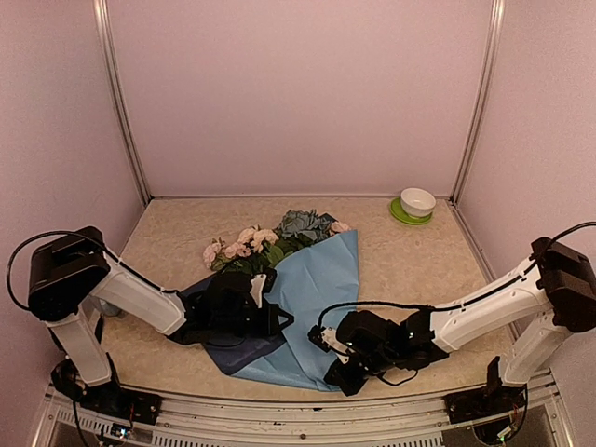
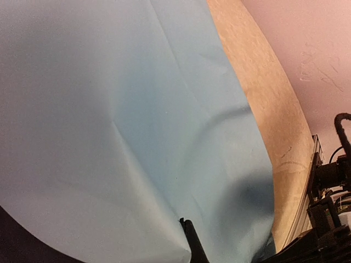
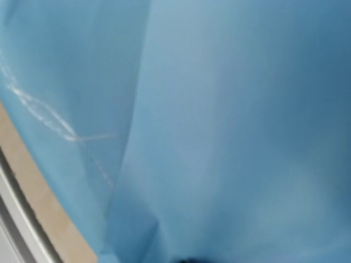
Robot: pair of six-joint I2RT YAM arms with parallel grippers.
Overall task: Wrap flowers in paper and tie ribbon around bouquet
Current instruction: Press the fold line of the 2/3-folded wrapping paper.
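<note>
— While the right gripper (image 1: 331, 361) is pinched shut like that, what has it got?
— The near corner of the paper (image 1: 321, 279), by the look of it. From its wrist the sheet bunches right down into the fingers. Across from it the left gripper (image 1: 265, 312) is clamped too, seemingly on the opposite flap, where the dark underside shows.
— And the flowers (image 1: 256, 242)?
— Beyond both hands, heads poking out past the sheet's far edge, stems hidden under it.
— What might spoil it?
— It's thin paper held by two tight pinches. If they pull apart it could tear, or a corner could slip free. Fold too briskly and the stems may roll out sideways. I see no ribbon anywhere.
</note>
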